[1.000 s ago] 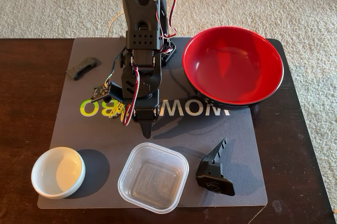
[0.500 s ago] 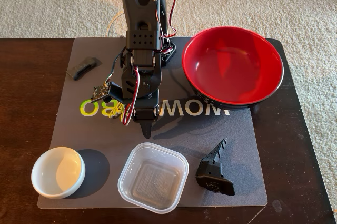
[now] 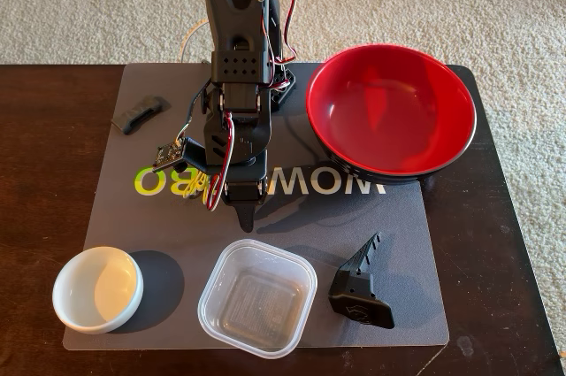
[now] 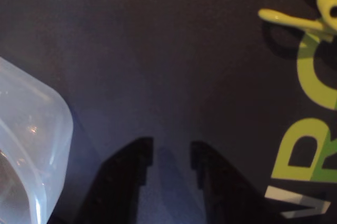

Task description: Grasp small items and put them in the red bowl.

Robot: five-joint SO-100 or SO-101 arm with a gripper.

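Note:
The red bowl (image 3: 389,111) stands empty at the mat's back right. My gripper (image 3: 245,215) points down at the mat's middle, just behind the clear square tub (image 3: 256,298). In the wrist view the gripper (image 4: 172,150) is slightly open with only bare mat between its fingers; the tub (image 4: 29,150) is at the left and a yellow clip (image 4: 292,19) lies at the upper right. A small white bowl (image 3: 97,288) sits front left, a black toothed wedge (image 3: 362,286) front right, and a flat black piece (image 3: 140,112) back left.
Everything rests on a grey mat (image 3: 354,217) with yellow-green and white lettering, laid on a dark wooden table (image 3: 44,172). Beige carpet (image 3: 88,4) surrounds the table. The arm's base and wires (image 3: 239,31) rise at the back centre.

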